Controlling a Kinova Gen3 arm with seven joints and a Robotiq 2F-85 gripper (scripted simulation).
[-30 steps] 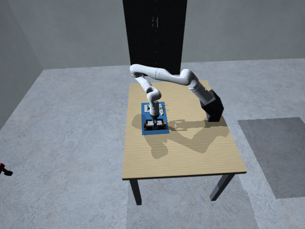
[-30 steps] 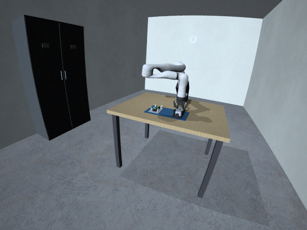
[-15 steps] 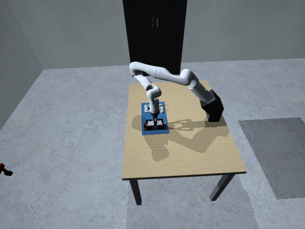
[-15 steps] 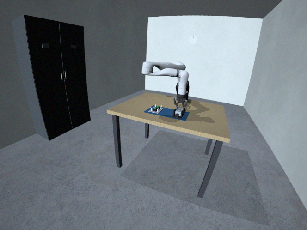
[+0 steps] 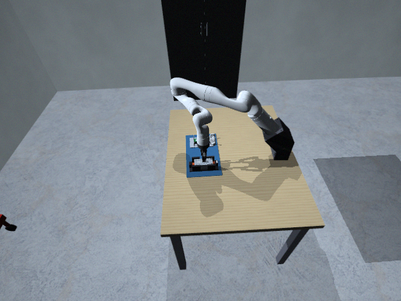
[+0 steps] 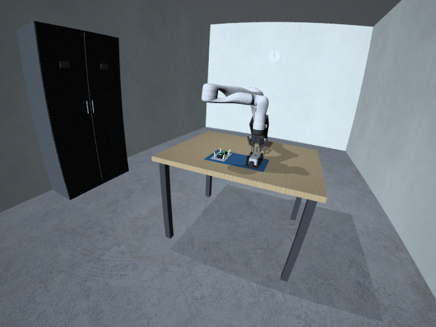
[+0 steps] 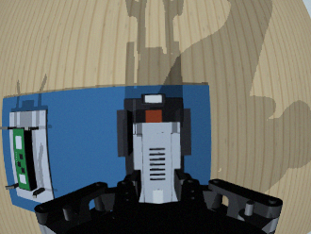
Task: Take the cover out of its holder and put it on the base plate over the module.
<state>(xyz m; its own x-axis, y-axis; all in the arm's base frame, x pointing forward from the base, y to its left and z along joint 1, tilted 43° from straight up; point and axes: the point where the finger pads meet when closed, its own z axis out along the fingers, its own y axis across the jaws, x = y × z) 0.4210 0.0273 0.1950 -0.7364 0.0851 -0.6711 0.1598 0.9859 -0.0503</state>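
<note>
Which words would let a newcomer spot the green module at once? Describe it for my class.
On the wooden table lies a blue mat. Near one end of it sits a pale base plate, and the module is the narrow block on that. Its green top sets it apart from the light grey cover in the dark holder.

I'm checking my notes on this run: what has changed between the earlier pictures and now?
The hand has moved upward above the cover. Whether it has taken hold of the cover or let it go, I cannot tell. The cover shows no clear shift; the module stayed put, uncovered.
</note>
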